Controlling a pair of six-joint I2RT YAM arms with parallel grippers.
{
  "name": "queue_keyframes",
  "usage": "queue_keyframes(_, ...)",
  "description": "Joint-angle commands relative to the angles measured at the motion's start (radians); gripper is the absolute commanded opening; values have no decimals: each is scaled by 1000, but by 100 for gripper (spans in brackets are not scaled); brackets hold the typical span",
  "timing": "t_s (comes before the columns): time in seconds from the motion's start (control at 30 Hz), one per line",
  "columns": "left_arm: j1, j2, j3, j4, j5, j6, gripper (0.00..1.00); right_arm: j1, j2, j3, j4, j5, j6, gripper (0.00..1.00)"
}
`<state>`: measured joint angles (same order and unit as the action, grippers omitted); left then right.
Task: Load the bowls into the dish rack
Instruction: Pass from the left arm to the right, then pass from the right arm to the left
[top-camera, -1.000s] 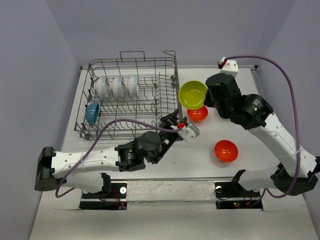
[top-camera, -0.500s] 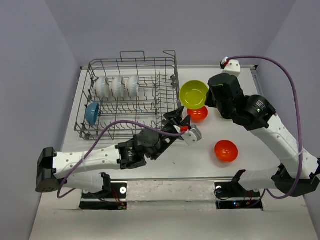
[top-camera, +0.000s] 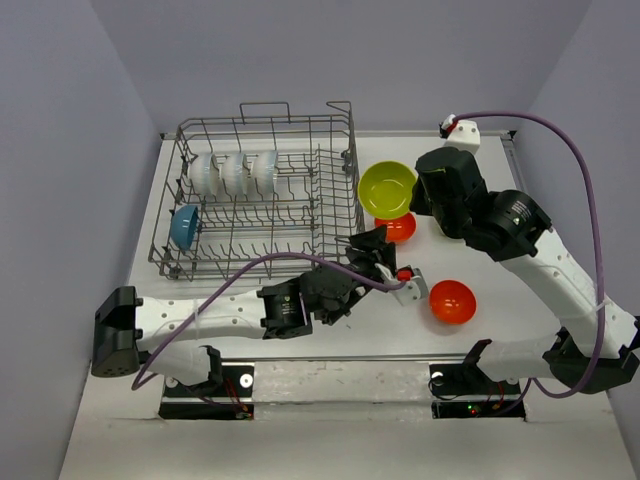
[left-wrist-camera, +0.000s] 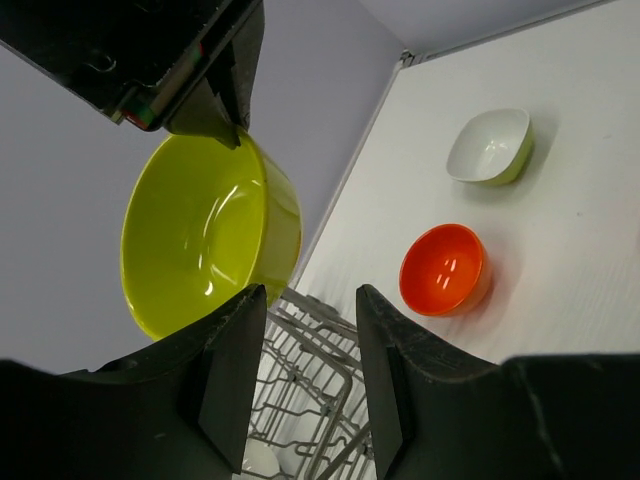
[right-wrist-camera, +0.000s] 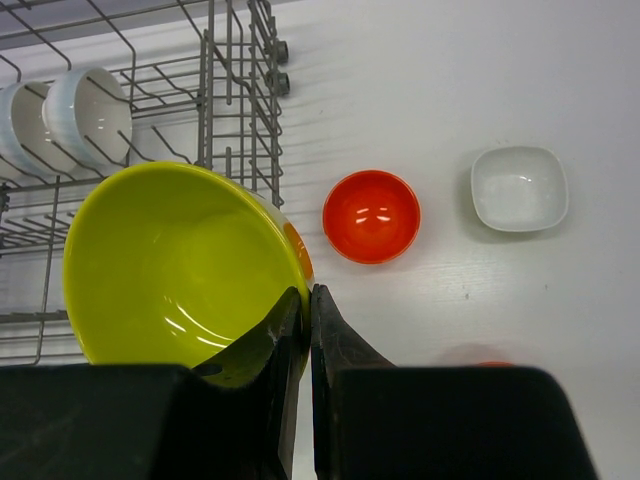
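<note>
My right gripper (top-camera: 413, 192) is shut on the rim of a yellow-green bowl (top-camera: 387, 188), held in the air just right of the dish rack (top-camera: 260, 200). In the right wrist view its fingers (right-wrist-camera: 295, 320) pinch the bowl's (right-wrist-camera: 170, 265) edge. Under it on the table sits an orange-red bowl (top-camera: 399, 228); a second one (top-camera: 452, 301) lies nearer. Three white bowls (top-camera: 235, 172) and a blue bowl (top-camera: 184, 226) stand in the rack. My left gripper (top-camera: 373, 247) is open and empty at the rack's near right corner, pointing up at the held bowl (left-wrist-camera: 205, 235).
A small white bowl (right-wrist-camera: 519, 188) with a greenish outside (left-wrist-camera: 490, 145) lies on the table right of the orange-red bowl (right-wrist-camera: 371, 216); the right arm hides it from above. The rack's wires (left-wrist-camera: 315, 345) show beyond the left fingers. Purple cables trail from both arms.
The left arm has swung to the right along the rack's near right corner, toward the orange-red bowls, jaws unchanged. The right arm holds the yellow-green bowl almost still.
</note>
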<state>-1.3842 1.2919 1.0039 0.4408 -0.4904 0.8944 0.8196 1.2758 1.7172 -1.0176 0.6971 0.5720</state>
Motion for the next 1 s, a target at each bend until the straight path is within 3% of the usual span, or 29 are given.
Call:
queue_keyframes(0.0,-10,4,68,35,-72,72,54,3,-36,-8,62,-7,5,1)
queue_keyframes(0.23,-13,41,85,52,-145,159,54,3,-38,-27,76,-25,6,1)
queue_keyframes(0.97,-4,115,105,95,-171,232,49,3,-49,-15,73,-36,2,1)
